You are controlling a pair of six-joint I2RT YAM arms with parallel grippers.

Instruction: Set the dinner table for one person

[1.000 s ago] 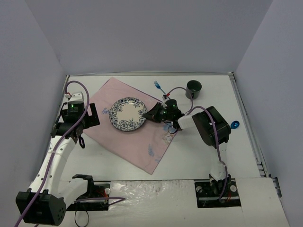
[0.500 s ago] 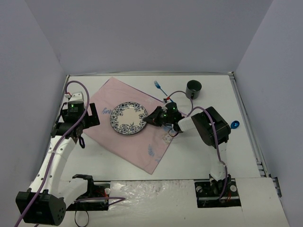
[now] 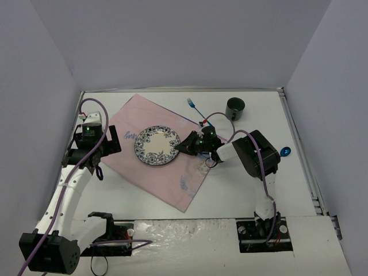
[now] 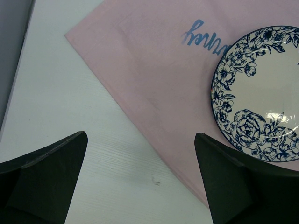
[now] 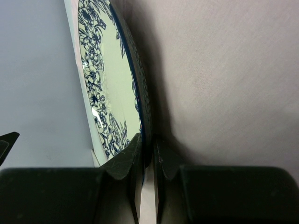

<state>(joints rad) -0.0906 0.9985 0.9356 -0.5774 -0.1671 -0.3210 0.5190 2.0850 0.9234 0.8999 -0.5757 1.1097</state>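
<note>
A white plate with a blue flower rim point(image 3: 156, 146) rests on the pink cloth point(image 3: 144, 172) spread on the dinner table point(image 3: 227, 192). My right gripper point(image 3: 185, 145) is shut on the plate's right rim. In the right wrist view the plate point(image 5: 112, 79) runs edge-on, its rim pinched inside the right gripper point(image 5: 148, 140), with the cloth point(image 5: 224, 70) beside it. My left gripper point(image 3: 112, 140) hangs open over the cloth's left edge. In the left wrist view this gripper point(image 4: 140, 135) holds nothing, and bare table point(image 4: 70, 116), cloth point(image 4: 154, 70) and plate point(image 4: 261, 93) lie below it.
A dark cup point(image 3: 235, 106) stands at the back right of the table. A blue-handled utensil point(image 3: 191, 103) lies just past the cloth's back right edge. A small blue object point(image 3: 286, 152) sits near the right edge. Grey walls close in three sides.
The right gripper has carried the plate a little toward the near side of the cloth. The left arm has not moved.
</note>
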